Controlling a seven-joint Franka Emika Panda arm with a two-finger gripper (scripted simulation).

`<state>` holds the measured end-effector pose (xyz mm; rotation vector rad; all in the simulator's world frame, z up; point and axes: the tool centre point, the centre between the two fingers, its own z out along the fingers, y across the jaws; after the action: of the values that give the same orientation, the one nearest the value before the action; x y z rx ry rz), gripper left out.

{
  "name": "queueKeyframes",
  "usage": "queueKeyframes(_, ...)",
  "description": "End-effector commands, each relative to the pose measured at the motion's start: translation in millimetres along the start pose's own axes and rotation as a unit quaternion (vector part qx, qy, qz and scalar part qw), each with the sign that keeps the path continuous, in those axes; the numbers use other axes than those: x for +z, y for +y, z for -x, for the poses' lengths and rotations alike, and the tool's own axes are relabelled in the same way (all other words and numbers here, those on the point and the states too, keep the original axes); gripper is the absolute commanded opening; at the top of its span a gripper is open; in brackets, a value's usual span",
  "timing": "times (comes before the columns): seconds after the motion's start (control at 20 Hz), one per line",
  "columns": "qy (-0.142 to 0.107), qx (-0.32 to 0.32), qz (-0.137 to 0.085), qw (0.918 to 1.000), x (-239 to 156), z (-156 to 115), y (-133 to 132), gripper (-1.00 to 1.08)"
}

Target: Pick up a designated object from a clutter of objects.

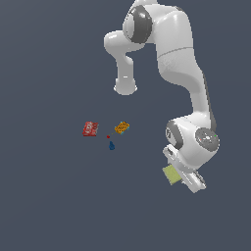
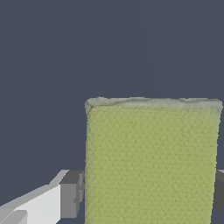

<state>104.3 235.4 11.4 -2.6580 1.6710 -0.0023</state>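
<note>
The gripper [image 1: 177,177] is clamped on both side edges of the yellow-green slab [image 2: 151,162], flat, square, spongy-pitted, well apart from the red box [image 1: 90,129].

Your arm [image 1: 176,54]: glossy white, rounded shells.
You see smooth white links with dark grey bands at the joints, a grey disc cap on the wrist joint carrying a tiny green dot, and a flared white base. Up close, your fingers [image 2: 72,194] are white blocks ending in grey square pads.
</note>
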Motion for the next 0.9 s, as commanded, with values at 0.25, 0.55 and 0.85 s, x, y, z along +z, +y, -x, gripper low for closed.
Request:
queueKeyframes(0.25,0.0,0.0,0.0,1.0,0,0,0,-1.0)
queueKeyframes(0.55,0.0,0.0,0.0,1.0,-12,-1,3,-1.0)
queueKeyframes(0.85,0.0,0.0,0.0,1.0,-42,-3,9,-1.0)
